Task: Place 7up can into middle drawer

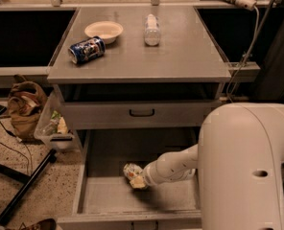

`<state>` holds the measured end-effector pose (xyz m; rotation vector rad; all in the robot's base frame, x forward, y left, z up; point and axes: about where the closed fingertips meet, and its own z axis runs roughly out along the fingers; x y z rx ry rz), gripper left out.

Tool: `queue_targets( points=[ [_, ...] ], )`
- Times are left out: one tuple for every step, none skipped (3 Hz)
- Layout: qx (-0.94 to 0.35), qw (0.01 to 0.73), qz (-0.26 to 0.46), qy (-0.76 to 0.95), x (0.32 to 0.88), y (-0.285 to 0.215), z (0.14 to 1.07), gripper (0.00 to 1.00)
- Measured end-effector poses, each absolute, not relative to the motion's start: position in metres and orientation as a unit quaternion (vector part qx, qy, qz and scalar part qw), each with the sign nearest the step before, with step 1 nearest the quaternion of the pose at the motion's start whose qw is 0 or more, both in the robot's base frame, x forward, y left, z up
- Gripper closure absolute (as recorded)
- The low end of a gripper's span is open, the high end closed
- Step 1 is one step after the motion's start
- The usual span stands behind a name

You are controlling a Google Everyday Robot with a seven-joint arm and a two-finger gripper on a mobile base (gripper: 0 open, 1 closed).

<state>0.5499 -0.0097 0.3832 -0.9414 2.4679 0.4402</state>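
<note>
The 7up can point(131, 170), pale silver-white with orange-red marks, is low inside the open middle drawer point(108, 195), near the drawer's middle. My gripper point(138, 178) reaches into the drawer from the right at the end of the white arm and is shut on the can. I cannot tell whether the can touches the drawer floor. The gripper's fingers are mostly hidden behind the can and the wrist.
Above is a shallower grey drawer with a black handle point(142, 112), closed. On the cabinet top lie a dark blue can point(86, 50), a white bowl point(103, 31) and a clear plastic bottle point(152, 29). A brown bag point(24, 107) and a bin point(53, 126) stand at the left.
</note>
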Motion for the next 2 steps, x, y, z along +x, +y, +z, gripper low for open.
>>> queue_targets(
  points=[
    [-0.335, 0.226, 0.175, 0.898, 0.550, -0.009, 0.375, 1.00],
    [-0.325, 0.213, 0.192, 0.901, 0.548, -0.006, 0.356, 1.00]
  ],
)
